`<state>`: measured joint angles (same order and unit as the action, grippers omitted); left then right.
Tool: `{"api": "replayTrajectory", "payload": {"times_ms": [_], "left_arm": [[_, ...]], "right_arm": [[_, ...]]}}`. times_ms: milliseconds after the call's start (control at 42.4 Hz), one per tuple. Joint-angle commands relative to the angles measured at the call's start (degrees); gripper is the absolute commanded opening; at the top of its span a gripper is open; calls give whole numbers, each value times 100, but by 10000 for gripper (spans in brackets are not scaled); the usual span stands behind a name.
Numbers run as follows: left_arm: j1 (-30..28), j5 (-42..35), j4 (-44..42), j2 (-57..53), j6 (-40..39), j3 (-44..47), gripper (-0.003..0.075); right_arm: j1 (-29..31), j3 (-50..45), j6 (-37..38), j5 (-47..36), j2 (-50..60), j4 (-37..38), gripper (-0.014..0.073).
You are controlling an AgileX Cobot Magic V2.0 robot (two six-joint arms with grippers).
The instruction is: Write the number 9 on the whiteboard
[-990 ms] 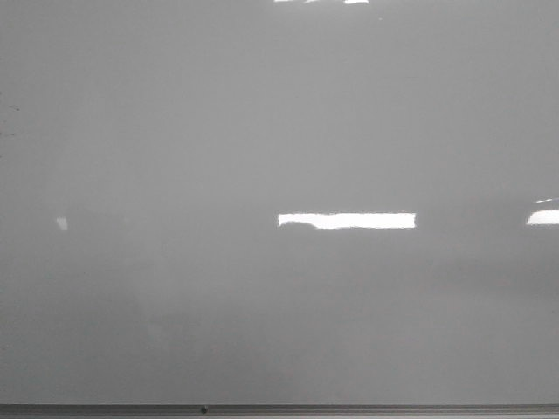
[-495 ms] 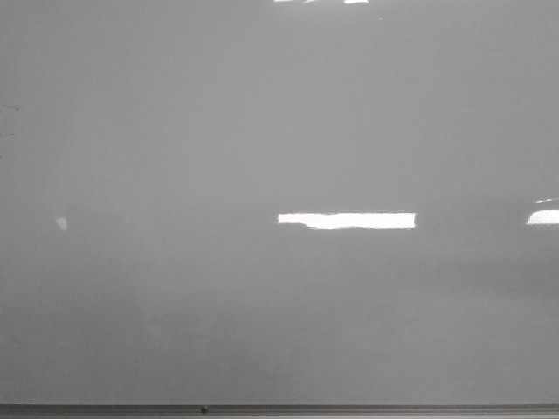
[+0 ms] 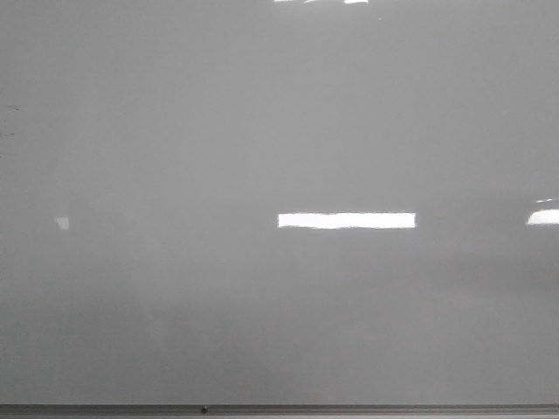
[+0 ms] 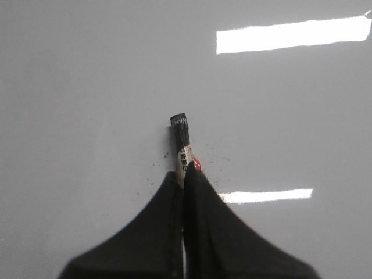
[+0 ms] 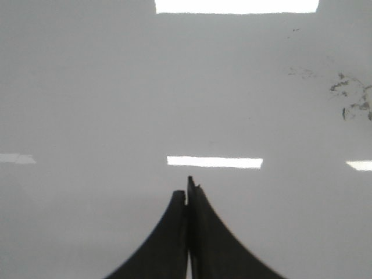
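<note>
In the left wrist view the left gripper (image 4: 185,174) has its two black fingers (image 4: 160,232) pressed together with nothing between them, and a marker (image 4: 183,145) lies beyond the fingertips, its black cap end pointing away from them; the marker's barrel shows a pale label with dark print and a bit of red beside the fingers. A scatter of small dark specks (image 4: 163,160) lies on the board around the marker. In the right wrist view the right gripper (image 5: 187,192) has its fingers closed against each other with nothing between them, pointing at the same glossy board (image 5: 87,87), where faint dark smudges (image 5: 351,99) sit well off to one side, apart from the gripper. Farther out, the front view shows the whiteboard (image 3: 262,113) filling the whole frame, its thin grey frame edge (image 3: 349,408) running along the bottom and bright rectangular reflections (image 3: 346,220) across its middle; no drawn 9 can be made out on it in any view, and neither arm appears there
</note>
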<state>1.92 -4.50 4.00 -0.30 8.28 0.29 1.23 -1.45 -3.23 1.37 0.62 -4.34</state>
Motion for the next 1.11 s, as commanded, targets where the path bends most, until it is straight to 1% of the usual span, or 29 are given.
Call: {"api": "replayTrajectory", "payload": {"times_ms": [0, 212, 377, 471, 660, 754, 872, 1084], "left_arm": [[-13, -544, 57, -105, -7, -262, -19], [-13, 450, 57, -93, -141, -1170, -19], [-13, 740, 57, -83, -141, -1879, -19], [-13, 1058, 57, 52, -141, -2388, -19], [-13, 2027, 57, 605, -141, -3445, -19], [-13, 2476, 57, 929, -141, -3835, -19], [-13, 3025, 57, 1341, -141, -4107, -19], [-13, 3612, 57, 1852, -141, -4015, -19]], "right_arm": [[2, 358, -1, -341, 102, -17, -69], [2, 1114, -1, -42, 102, -17, -69], [2, 1904, -1, 427, 32, -17, -69], [2, 2436, -1, 839, -190, -17, -69], [2, 3533, -1, 1717, -946, -17, -69], [2, 3950, -1, 2112, -1338, -17, -69], [2, 4284, -1, 2422, -1821, -17, -69], [2, 4260, -1, 2765, -2414, -17, -69]]}}
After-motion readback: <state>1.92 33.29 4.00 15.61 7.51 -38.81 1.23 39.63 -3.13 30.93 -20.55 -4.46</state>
